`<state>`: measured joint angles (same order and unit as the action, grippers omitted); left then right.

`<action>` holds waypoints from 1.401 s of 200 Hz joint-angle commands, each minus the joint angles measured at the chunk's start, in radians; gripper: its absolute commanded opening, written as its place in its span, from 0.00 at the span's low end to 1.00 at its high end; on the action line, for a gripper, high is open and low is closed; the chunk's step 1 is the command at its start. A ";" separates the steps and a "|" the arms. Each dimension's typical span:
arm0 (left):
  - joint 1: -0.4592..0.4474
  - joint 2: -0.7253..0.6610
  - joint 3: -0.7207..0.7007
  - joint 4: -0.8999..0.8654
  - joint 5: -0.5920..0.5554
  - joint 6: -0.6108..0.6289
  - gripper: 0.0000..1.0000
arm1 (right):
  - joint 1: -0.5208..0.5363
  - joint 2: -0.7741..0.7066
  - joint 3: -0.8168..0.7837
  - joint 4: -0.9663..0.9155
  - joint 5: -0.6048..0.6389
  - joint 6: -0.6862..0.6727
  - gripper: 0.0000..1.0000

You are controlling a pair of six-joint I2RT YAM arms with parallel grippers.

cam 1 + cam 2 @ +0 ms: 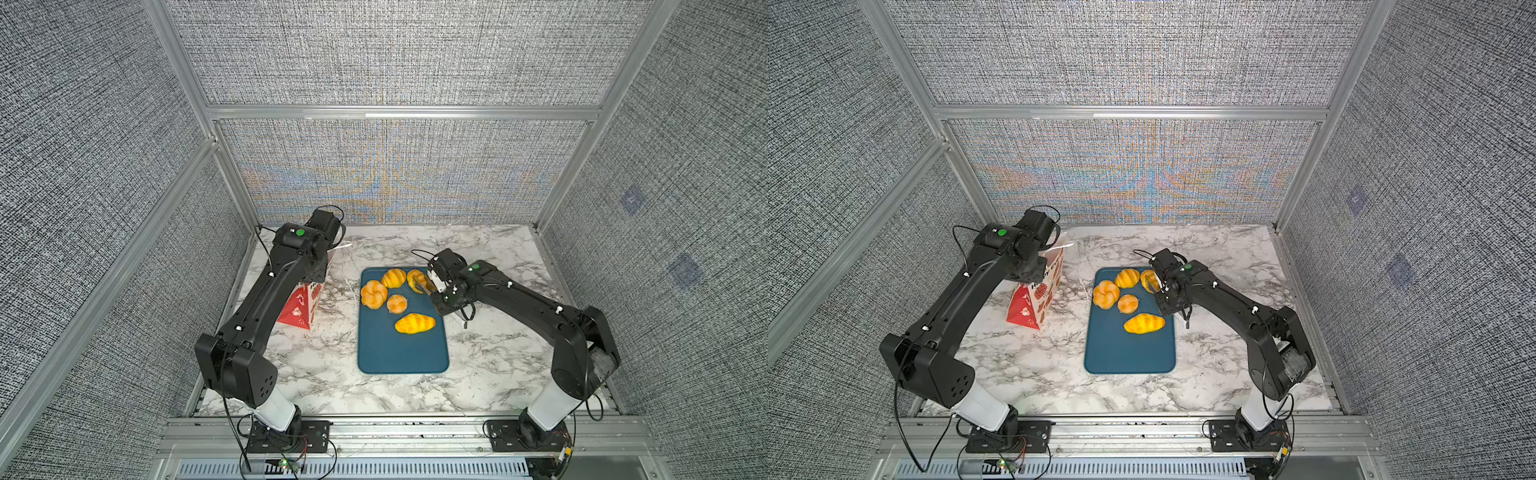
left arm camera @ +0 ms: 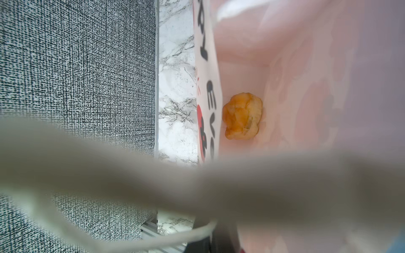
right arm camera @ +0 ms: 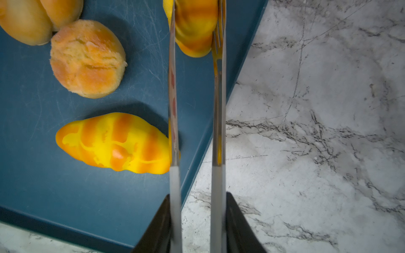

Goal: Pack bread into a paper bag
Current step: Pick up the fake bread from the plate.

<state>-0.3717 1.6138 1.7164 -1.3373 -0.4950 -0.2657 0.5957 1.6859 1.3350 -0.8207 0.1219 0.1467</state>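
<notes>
Several golden-orange bread pieces lie on a blue tray (image 1: 401,353): a knot roll (image 1: 374,294), a round bun (image 3: 87,59) and a croissant (image 3: 114,142) among them. My right gripper (image 3: 198,195) holds metal tongs (image 3: 174,87), whose tips are open around another croissant (image 3: 195,28) at the tray's far right corner. The paper bag (image 1: 301,309) stands left of the tray, leaning under my left wrist (image 1: 309,249). One bread piece (image 2: 242,116) lies inside it. My left jaws are hidden; the bag's blurred white cord handle (image 2: 153,179) crosses right in front of the left wrist camera.
The marble tabletop (image 1: 498,353) is walled by grey fabric panels at the back and on both sides. The tray's right edge (image 3: 219,114) runs just below the tongs. The bag stands near the left wall.
</notes>
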 commanded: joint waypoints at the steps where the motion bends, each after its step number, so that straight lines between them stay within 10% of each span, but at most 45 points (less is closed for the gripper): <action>1: 0.001 0.001 0.008 -0.014 0.008 -0.008 0.02 | 0.000 -0.011 0.013 -0.001 0.004 -0.003 0.36; 280: -0.001 -0.041 0.015 -0.025 0.037 0.006 0.02 | 0.104 -0.008 0.486 -0.236 0.058 0.075 0.34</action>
<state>-0.3721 1.5848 1.7294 -1.3529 -0.4683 -0.2615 0.6918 1.6642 1.7630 -1.0225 0.1612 0.2111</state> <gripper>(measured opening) 0.072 0.341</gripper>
